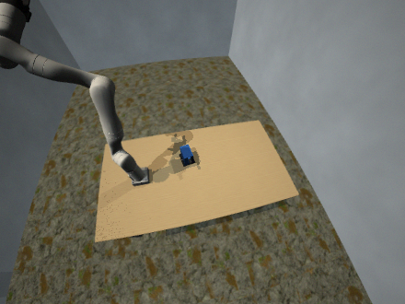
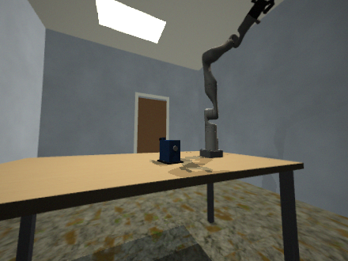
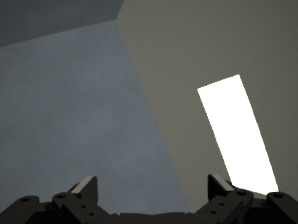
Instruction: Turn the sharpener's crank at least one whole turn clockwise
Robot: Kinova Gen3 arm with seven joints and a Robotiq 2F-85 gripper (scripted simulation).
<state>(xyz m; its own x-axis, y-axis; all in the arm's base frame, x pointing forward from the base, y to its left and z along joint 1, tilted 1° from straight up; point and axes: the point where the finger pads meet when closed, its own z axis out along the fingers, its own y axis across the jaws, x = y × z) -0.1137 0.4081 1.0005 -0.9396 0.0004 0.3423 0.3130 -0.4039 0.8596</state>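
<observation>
The blue pencil sharpener (image 1: 186,155) stands on the wooden table (image 1: 193,177), near its middle. In the exterior view the sharpener (image 2: 170,151) shows a small grey round spot on its near face and a dark stub (image 2: 162,138) rising at its top far edge; I cannot tell whether that stub is the crank knob. My gripper (image 2: 262,5) is high up near the ceiling, far above and behind the sharpener. In the wrist view my gripper (image 3: 152,188) is open and empty, its fingers pointing at the ceiling light (image 3: 237,135) and a wall corner.
The arm's base (image 1: 141,176) is fixed on the table to the left of the sharpener; it also shows in the exterior view (image 2: 210,153). Grey walls close in the room, with a brown door (image 2: 152,125) behind the table.
</observation>
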